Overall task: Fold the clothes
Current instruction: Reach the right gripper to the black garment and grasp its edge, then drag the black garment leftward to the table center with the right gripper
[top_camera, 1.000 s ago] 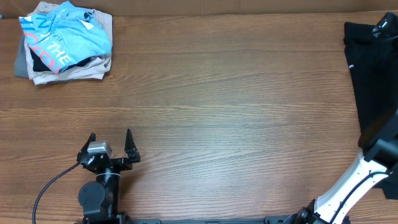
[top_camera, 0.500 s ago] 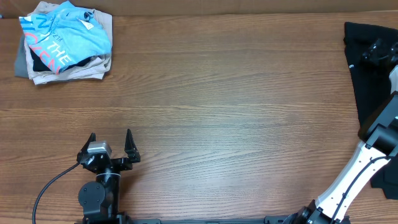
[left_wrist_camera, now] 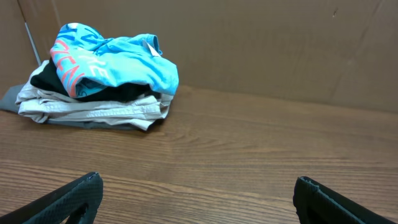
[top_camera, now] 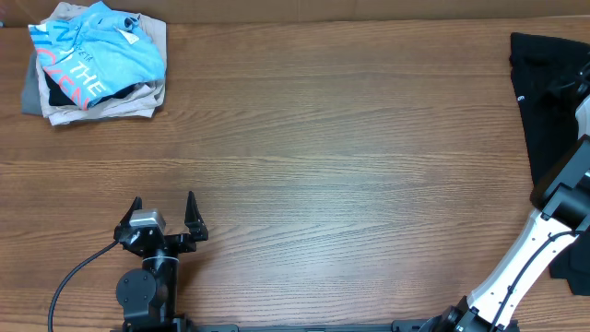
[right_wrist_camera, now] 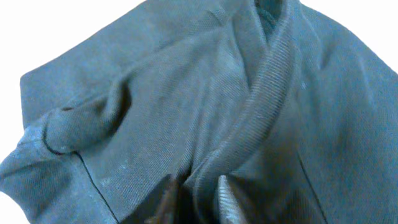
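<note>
The clothes (top_camera: 542, 111), a black garment with a small white mark, lie at the table's far right edge, partly cut off by the frame. My right gripper (top_camera: 564, 85) is down on its upper part. In the right wrist view the two fingertips (right_wrist_camera: 166, 200) stand close together, pinching a ribbed fold of the black fabric (right_wrist_camera: 249, 118), with my right gripper (right_wrist_camera: 198, 200) shut on it. My left gripper (top_camera: 164, 210) rests near the front left of the table, wide open with nothing but bare wood between its fingers (left_wrist_camera: 74, 199).
A pile of folded garments (top_camera: 97, 60), light blue on top of beige and grey, sits at the back left corner, also seen as a pile (left_wrist_camera: 99, 78) in the left wrist view. A cardboard wall (left_wrist_camera: 280, 43) stands behind the table.
My right gripper has come down onto the black garment and closed its fingers on a fold of it. The left arm has not moved.
</note>
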`<state>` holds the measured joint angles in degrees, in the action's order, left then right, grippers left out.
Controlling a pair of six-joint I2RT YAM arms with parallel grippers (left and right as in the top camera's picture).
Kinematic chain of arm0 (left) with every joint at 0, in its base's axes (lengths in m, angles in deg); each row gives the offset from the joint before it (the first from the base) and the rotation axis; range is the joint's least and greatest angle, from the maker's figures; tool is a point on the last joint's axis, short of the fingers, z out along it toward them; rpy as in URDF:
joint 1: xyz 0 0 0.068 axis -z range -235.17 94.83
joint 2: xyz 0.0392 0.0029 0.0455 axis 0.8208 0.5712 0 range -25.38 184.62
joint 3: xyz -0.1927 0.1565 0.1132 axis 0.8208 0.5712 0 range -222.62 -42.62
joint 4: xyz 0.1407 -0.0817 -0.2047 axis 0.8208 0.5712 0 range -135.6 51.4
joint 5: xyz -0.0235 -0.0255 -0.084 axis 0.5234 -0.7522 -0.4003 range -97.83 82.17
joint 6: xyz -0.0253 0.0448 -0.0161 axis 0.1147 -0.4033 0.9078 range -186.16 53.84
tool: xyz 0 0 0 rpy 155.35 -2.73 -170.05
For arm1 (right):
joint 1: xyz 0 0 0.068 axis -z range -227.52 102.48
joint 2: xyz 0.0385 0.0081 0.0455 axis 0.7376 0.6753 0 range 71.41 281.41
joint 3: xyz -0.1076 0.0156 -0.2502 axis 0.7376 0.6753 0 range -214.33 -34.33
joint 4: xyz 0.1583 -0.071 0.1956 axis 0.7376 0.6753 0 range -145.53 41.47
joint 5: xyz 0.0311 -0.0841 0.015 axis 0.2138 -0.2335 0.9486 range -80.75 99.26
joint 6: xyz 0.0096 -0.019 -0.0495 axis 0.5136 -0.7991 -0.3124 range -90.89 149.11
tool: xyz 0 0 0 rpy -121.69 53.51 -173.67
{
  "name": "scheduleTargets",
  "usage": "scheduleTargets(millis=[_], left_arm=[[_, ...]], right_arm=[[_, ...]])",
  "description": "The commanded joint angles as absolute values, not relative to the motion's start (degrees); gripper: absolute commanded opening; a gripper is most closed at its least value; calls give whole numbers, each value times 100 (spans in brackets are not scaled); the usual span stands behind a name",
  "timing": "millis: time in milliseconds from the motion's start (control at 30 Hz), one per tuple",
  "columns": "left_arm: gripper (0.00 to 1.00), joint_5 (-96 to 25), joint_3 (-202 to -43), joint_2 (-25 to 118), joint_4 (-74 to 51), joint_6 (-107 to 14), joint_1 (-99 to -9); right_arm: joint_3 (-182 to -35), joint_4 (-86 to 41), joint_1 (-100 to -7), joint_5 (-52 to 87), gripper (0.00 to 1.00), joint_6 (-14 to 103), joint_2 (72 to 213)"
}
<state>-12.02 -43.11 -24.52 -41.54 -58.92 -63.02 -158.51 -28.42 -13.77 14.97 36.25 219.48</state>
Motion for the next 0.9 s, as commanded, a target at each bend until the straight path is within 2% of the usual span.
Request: scheduleTargets(millis=[0, 100, 167, 400, 633, 867], left_arm=[[100, -1169, -4289, -2513, -4148, -5997, -6285], [100, -1169, -4289, -2513, -4148, -5997, -6285], [100, -1169, -4289, -2513, -4148, -5997, -6285], [100, -1169, -4289, -2513, -4148, -5997, -6285], [100, -1171, -4289, -2513, -4148, -5997, -6285], [100, -1169, -4289, -2513, -4148, -5997, -6285]], right_arm=[[-16160, -2684, -1392, 1536, 16, 3666, 22033], [-16503, -2315, -1446, 1617, 4, 3664, 21946], [-16715, -2140, -1521, 1877, 4, 3662, 21850], [-17110, -1714, -2190, 4098, 4, 3671, 21231], [-17108, -1148, -3717, 5016, 4, 3817, 21017], [-17106, -608, -5741, 4985, 4, 3839, 21072]])
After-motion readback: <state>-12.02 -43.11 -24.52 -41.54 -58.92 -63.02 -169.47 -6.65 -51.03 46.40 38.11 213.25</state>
